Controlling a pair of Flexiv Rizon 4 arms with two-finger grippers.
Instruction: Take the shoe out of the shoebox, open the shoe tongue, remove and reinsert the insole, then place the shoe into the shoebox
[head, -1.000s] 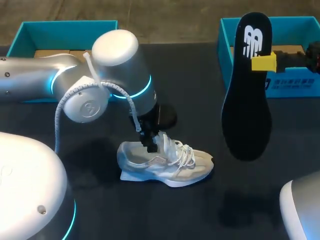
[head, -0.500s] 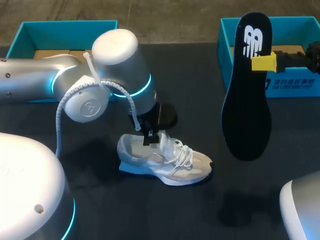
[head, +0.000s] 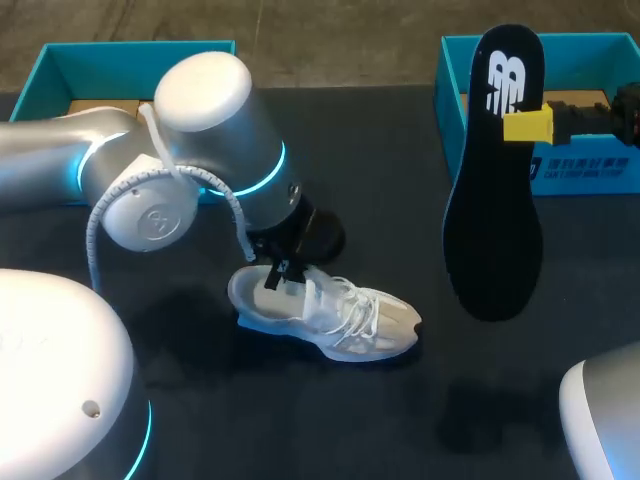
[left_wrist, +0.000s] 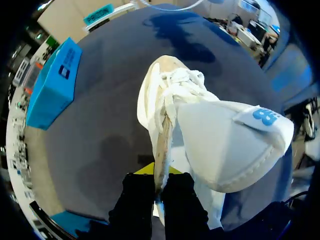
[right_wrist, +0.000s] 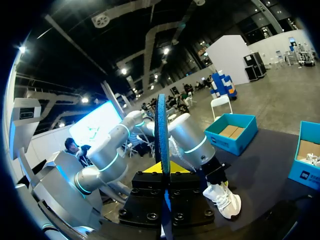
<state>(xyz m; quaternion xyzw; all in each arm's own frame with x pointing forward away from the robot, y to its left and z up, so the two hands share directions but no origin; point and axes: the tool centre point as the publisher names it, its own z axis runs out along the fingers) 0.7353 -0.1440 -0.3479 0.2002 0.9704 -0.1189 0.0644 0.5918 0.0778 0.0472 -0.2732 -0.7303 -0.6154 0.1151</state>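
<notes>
A white shoe (head: 335, 318) hangs just above the dark table near the middle, toe pointing right. My left gripper (head: 279, 274) is at its opening, shut on the thin edge of the upper (left_wrist: 161, 145) beside the laces (left_wrist: 181, 80). The white tongue (left_wrist: 230, 142) with a blue mark is folded out to one side of the fingers. My right gripper (head: 527, 125) is raised at the right, shut on a black insole (head: 495, 200) that hangs down on edge. In the right wrist view the insole (right_wrist: 161, 127) stands edge-on between the fingers of that gripper (right_wrist: 163, 172).
A teal shoebox (head: 590, 60) stands at the back right behind the insole. A second teal box (head: 130, 60) stands at the back left behind my left arm (head: 190, 150). The shoe (right_wrist: 223, 197) and both boxes (right_wrist: 231, 131) also show in the right wrist view.
My left gripper has shut on the shoe's upper edge and risen slightly. The shoe has shifted and turned slightly with it. The right arm and insole have held still.
</notes>
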